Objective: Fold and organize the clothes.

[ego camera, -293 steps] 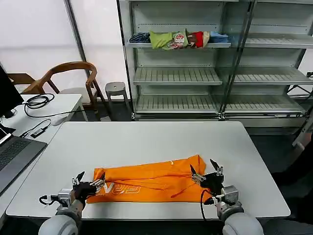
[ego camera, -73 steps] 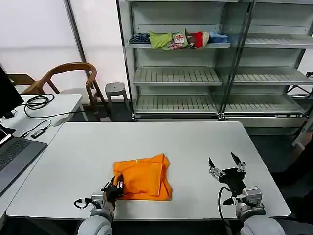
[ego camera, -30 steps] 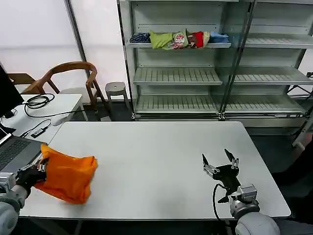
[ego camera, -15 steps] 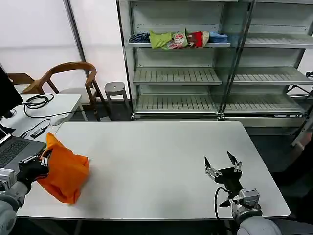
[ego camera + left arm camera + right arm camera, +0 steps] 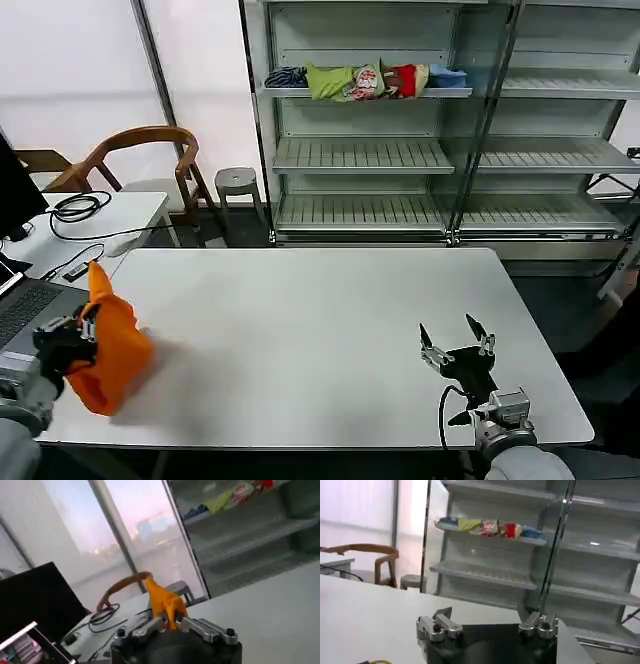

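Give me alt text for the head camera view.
The left gripper holds a bunched orange T-shirt above the white table's left edge. The right gripper hovers open near the front right.

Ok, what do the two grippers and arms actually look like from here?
Both match: the left gripper and right gripper have black bodies with silver metal fingers, black-tipped, on grey rounded wrists. A black cable loops beside the right wrist.

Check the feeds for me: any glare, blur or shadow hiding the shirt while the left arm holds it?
Head view: even light, orange T-shirt slightly motion-blurred in the left gripper, soft shadow beside it on the table. Left wrist view: bright window washes out the background, shelves hazy, shirt tip still readable. Right wrist view: right gripper empty, mild reflections on the shelf post.
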